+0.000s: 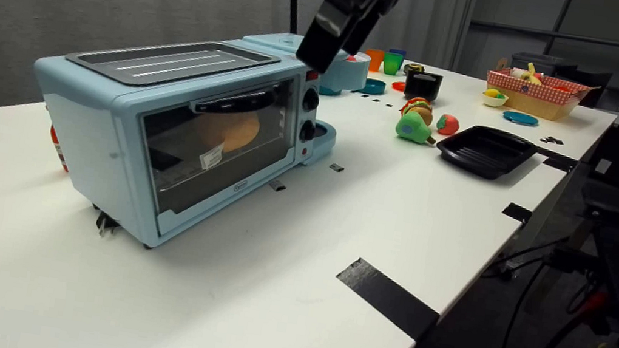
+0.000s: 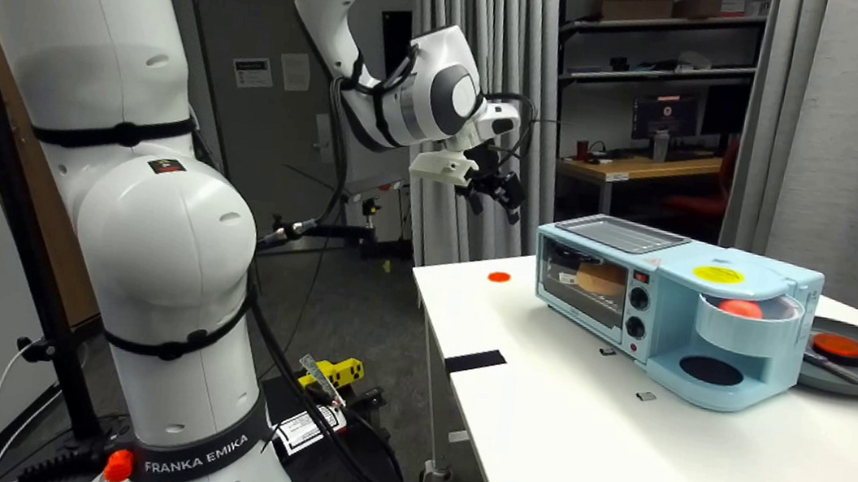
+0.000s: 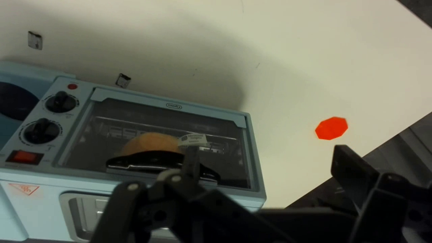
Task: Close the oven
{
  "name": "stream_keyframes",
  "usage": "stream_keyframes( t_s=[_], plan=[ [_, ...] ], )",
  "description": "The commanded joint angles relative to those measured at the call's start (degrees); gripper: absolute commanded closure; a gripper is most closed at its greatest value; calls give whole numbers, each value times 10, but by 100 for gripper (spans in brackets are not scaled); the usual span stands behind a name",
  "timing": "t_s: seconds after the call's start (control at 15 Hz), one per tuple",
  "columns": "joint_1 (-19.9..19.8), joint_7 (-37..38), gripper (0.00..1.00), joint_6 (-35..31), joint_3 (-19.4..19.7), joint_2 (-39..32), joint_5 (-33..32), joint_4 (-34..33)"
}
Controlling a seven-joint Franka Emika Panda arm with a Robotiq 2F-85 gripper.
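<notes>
- Look to the worktop [image 1: 301,228] for the oven [image 1: 176,123], standing upright, low on the left in the wrist view.
- Read the door [image 3: 148,118] as closed: raised into line with the oven's body in both exterior views, with the dark handle [image 1: 237,103] along the top.
- Cannot vouch for the last hairline of fit there; too fine to tell.
- Spot a rounded tan item [image 1: 239,130] with a pale label [image 3: 193,139] behind the door, seemingly inside and out of its way.
- See the pincer [image 2: 495,210] in an exterior view, with clear air between it and the oven.
- Note the fingers [image 3: 351,165] in the wrist view, spread wide apart and gripping nothing; take the one crossing the handle as mere overlap in depth, probably not contact.
- Judge the step in hand as the very end of closing, with only a check and a retreat left.
- Hold off from any grasp next; no call for a grip on the handle with so little, if anything, left to close.
- In case of doubt about the fit, draw the fingers together and press lightly beside the handle, straight toward the back of the oven.
- Keep that push soft, for fear of sliding the whole oven across the worktop.
- Otherwise back away, up and outward, without hooking a finger under the handle and dragging the door down.
</notes>
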State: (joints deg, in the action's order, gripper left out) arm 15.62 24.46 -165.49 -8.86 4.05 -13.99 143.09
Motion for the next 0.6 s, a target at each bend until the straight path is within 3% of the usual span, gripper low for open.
stream_keyframes(
  t_s=[0.0,0.07,0.53],
  plan=[
    [-1,25,0,-23,-9,57,-26,48],
    [0,6,0,-4,-4,19,-8,15],
    [0,8,0,-5,-8,42,-12,33]
  ],
)
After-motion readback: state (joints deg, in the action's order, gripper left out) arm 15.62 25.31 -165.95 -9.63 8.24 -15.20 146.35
